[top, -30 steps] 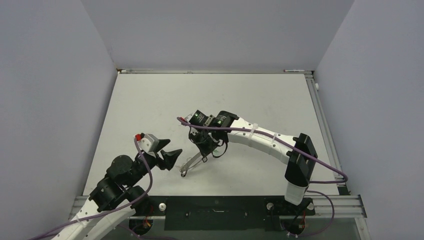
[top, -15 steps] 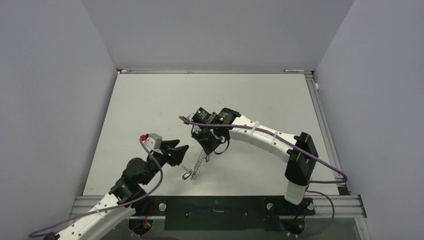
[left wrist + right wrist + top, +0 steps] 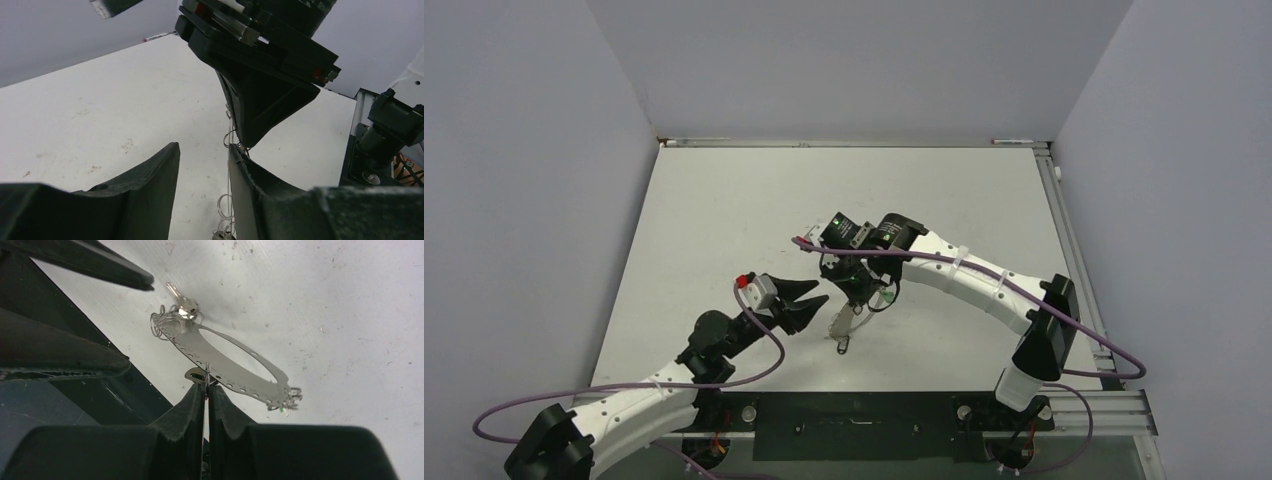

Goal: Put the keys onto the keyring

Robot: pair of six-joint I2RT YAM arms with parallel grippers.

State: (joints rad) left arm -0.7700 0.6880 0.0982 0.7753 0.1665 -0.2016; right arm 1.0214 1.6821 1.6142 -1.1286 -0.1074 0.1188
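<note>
My right gripper (image 3: 206, 387): pinched together on the near edge of the keyring (image 3: 197, 347), a flat perforated oval, mid-frame. My left gripper (image 3: 202, 150): jaws apart beside its dangling end. The keys (image 3: 175, 322): tiny, bunched upper left, indistinct. Step, I judge: regrasp for threading; next needs a fine left pinch.

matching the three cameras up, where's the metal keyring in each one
top external: keyring hangs from the right hand, just below picture centre.
left wrist: edge-on, bottom middle, under the right hand's tip.
right wrist: oval band across the middle, pinched at its near edge.
shared landmark: the right hand's shut fingertips.
</note>
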